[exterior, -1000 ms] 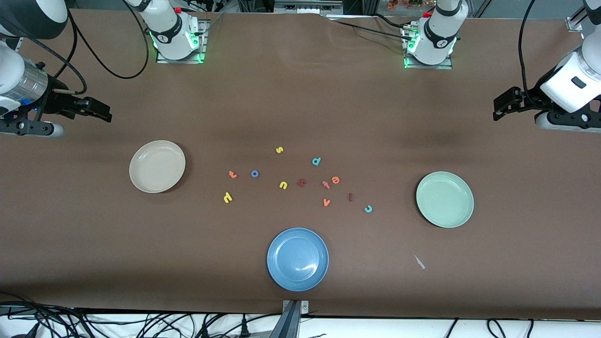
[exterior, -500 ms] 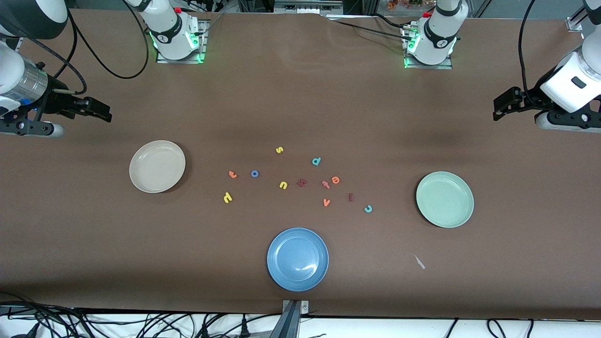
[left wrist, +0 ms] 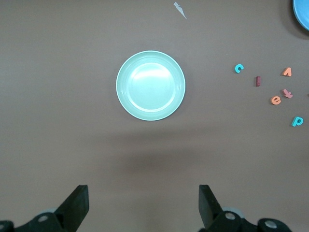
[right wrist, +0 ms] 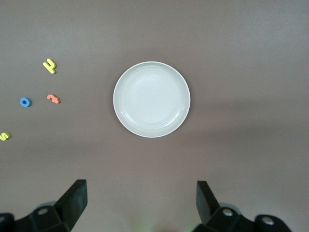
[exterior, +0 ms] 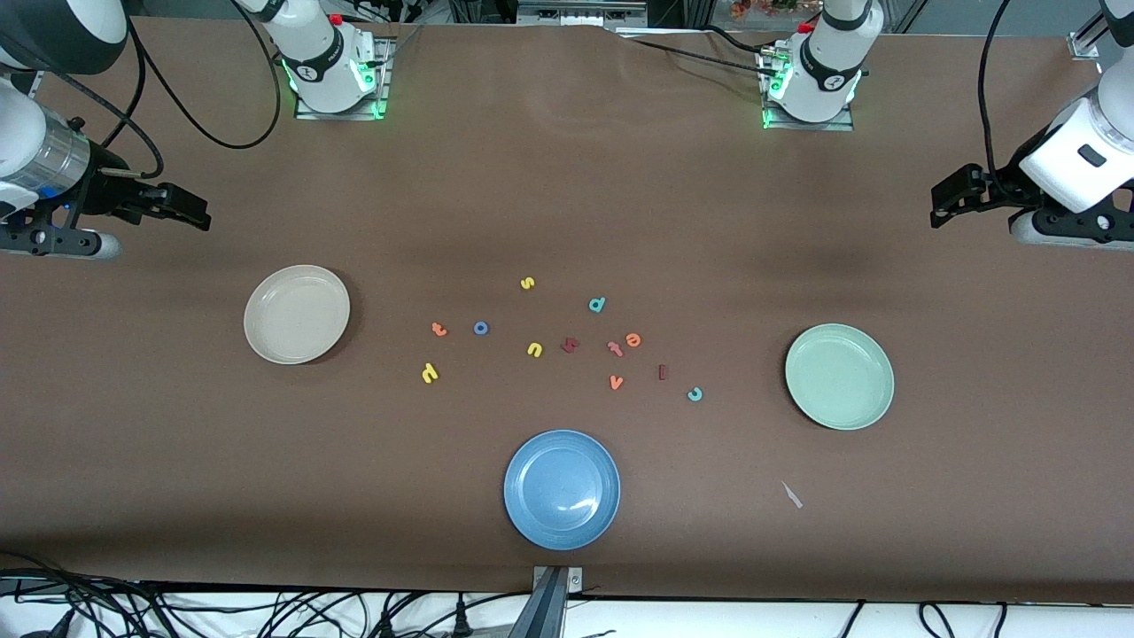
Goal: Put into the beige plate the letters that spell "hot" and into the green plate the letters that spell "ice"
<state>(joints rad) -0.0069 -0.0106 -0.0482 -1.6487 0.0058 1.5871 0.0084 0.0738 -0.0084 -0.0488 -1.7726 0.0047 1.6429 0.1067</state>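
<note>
The beige plate lies empty toward the right arm's end, the green plate empty toward the left arm's end. Between them the letters are scattered on the table: yellow "h", blue "o", orange "t", dark red "i", teal "c", orange "e". My right gripper hangs open and holds nothing, high over the table past the beige plate. My left gripper hangs open and holds nothing too, past the green plate. Both arms wait.
A blue plate sits nearest the front camera. Other letters lie among the task's ones: yellow "s", yellow "u", teal "d", a dark red angular letter, a redder "t", an orange "v". A pale scrap lies near the green plate.
</note>
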